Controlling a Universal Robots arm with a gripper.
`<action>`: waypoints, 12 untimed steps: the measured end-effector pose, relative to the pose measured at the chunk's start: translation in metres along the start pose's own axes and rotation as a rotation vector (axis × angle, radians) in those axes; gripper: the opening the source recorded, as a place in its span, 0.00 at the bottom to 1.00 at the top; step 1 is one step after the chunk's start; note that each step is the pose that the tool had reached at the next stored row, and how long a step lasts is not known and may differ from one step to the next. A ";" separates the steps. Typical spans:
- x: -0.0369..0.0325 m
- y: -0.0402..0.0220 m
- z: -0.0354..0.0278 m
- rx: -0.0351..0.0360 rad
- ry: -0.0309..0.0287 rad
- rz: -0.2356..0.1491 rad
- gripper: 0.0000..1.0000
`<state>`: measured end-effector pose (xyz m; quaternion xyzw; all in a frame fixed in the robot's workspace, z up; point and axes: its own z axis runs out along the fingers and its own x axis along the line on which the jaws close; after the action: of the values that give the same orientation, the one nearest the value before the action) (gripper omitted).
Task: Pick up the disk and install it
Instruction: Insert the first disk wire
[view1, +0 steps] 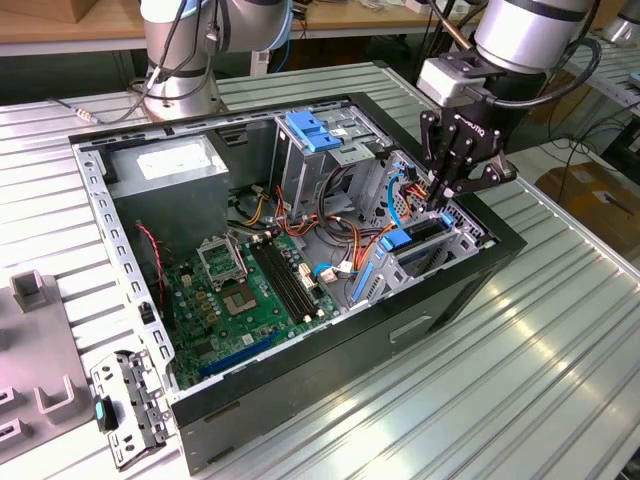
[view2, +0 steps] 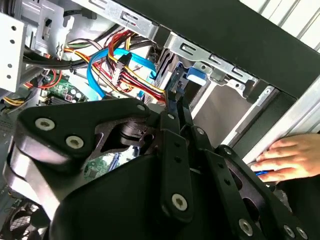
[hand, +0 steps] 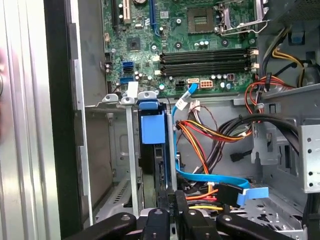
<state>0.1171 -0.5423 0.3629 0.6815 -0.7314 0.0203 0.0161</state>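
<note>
An open black computer case (view1: 330, 330) lies on its side on a ribbed metal table (view1: 560, 360), and everything else is placed from it. Going from the exterior view's left, a grey plastic fixture (view1: 35, 350) and a small perforated metal bracket (view1: 130, 405) lie on the table just outside the case's end; inside the case come a silver power supply box (view1: 165, 165), then a green motherboard (view1: 250, 290), then a pale blue slotted plastic bracket (view1: 315, 132) on top of the upper drive cage. Further toward the exterior view's right, at the case's far end, the disk (view1: 420, 240), a dark flat drive with bright blue plastic rails, stands on edge in the metal drive bay, its blue tab (hand: 151, 127) showing between the bay walls in the first wrist view. The black gripper (view1: 447, 205) is lowered into the case directly over the disk; its fingers (hand: 162, 220) are drawn close together, pinched on the disk's thin upper edge. Red, orange and yellow wire bundles (hand: 210, 135) and a thin light-blue cable (hand: 215, 180) lie beside the bay. In the second wrist view a person's hand (view2: 290, 157) rests on the table just outside the case wall.
</note>
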 end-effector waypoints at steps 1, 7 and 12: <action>0.0001 0.0002 0.0008 0.0007 -0.0002 -0.013 0.16; 0.0032 0.0032 0.0086 0.0033 -0.0006 -0.064 0.16; 0.0035 0.0041 0.0102 0.0034 -0.0006 -0.065 0.16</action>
<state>0.1127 -0.5460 0.3529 0.7049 -0.7088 0.0208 0.0154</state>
